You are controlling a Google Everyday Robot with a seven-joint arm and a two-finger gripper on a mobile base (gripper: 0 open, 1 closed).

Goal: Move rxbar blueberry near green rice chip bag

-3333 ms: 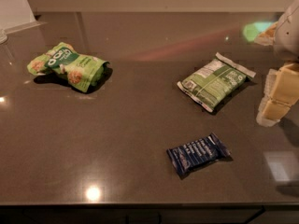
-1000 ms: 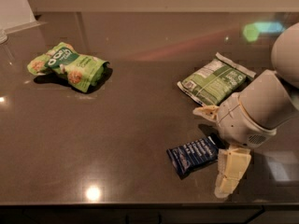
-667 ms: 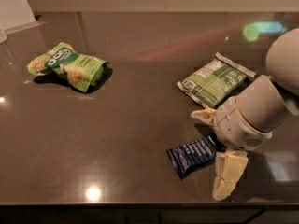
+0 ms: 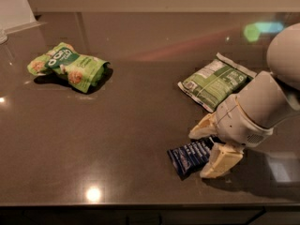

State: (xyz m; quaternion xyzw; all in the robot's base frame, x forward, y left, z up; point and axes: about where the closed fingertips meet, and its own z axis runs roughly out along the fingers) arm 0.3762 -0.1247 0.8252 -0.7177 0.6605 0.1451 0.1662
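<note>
The rxbar blueberry, a small flat navy-blue wrapper with white lettering, lies on the dark countertop near its front edge, right of centre. My gripper is down at the bar's right end, its two cream fingers spread apart, one behind the bar's right end and one in front of it. The white arm reaches in from the right. The green rice chip bag, bright lime green and puffy, lies far off at the back left.
A flatter, darker green packet with a white label lies at the back right, just behind my arm. A pale wall or panel stands at the far left corner. The countertop's front edge runs close below the bar.
My arm has come down from the right edge of the view to the blue bar. Over the last second the gripper stayed nearly in place and began closing; its fingers now flank the bar's right end.
</note>
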